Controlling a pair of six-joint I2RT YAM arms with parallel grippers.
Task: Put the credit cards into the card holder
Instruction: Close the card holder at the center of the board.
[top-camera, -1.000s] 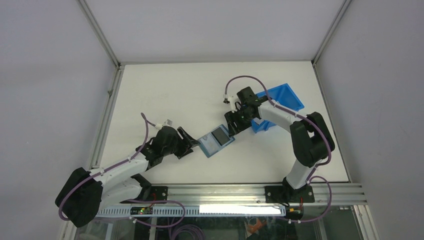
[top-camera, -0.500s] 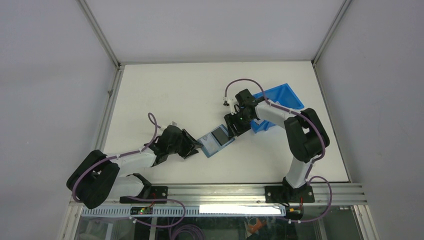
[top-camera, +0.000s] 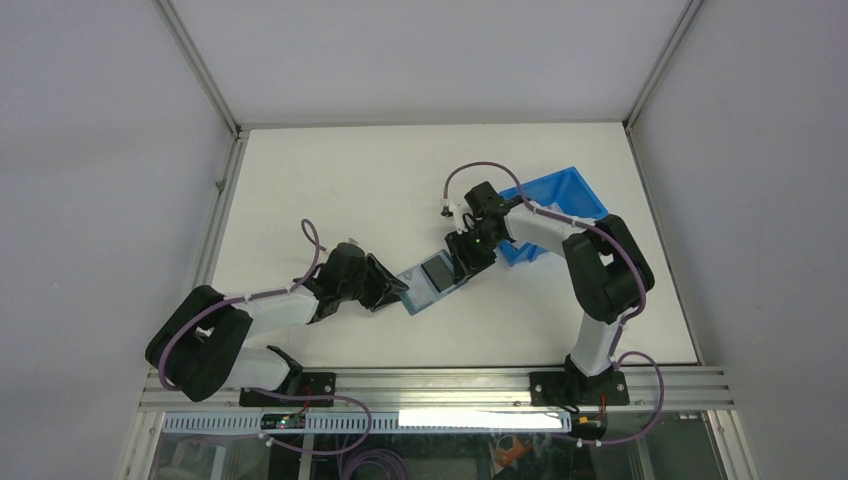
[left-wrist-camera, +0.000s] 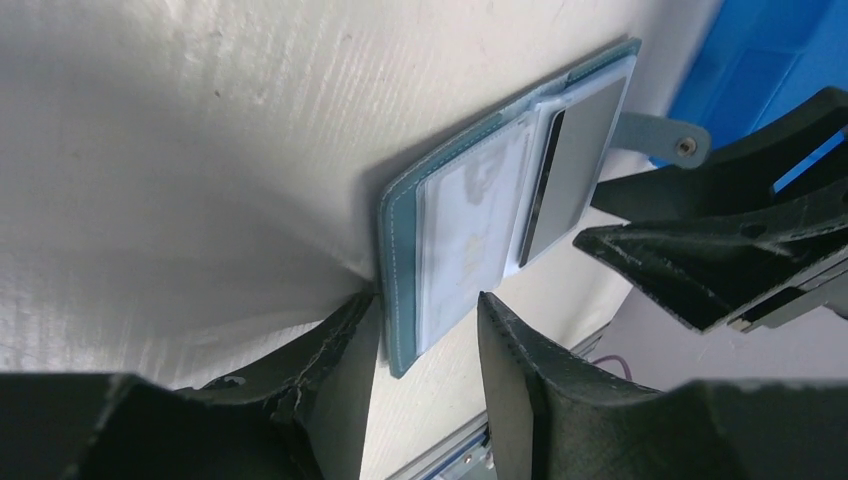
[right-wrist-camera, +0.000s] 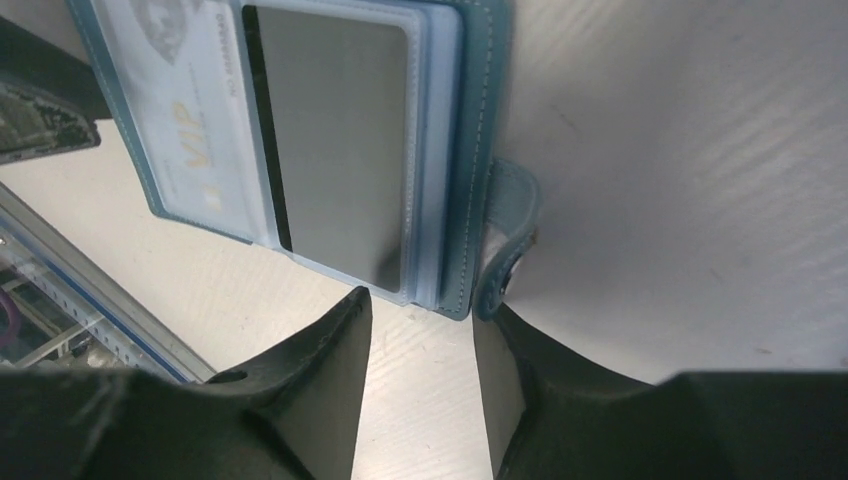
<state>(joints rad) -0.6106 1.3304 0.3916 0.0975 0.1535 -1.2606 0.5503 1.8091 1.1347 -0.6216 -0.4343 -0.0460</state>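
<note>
The card holder (top-camera: 432, 278) lies open and flat on the white table between my two grippers. In the right wrist view it (right-wrist-camera: 455, 150) holds a pale card marked VIP (right-wrist-camera: 190, 110) in one sleeve and a grey credit card with a dark stripe (right-wrist-camera: 340, 140) in the other; its snap tab (right-wrist-camera: 505, 240) sticks out. My left gripper (top-camera: 395, 290) is open, and in its wrist view (left-wrist-camera: 428, 330) the jaws straddle the holder's near corner (left-wrist-camera: 395, 250). My right gripper (top-camera: 462, 262) is open at the opposite edge, next to the tab, as its wrist view (right-wrist-camera: 420, 310) shows.
A bright-blue plastic bin (top-camera: 555, 205) stands just behind the right gripper, right of the holder; it also shows in the left wrist view (left-wrist-camera: 770, 60). The aluminium rail (top-camera: 480, 380) runs along the table's near edge.
My left gripper has slid right up to the holder's left corner. My right gripper has shifted slightly down onto the holder's right edge. The holder has barely moved.
</note>
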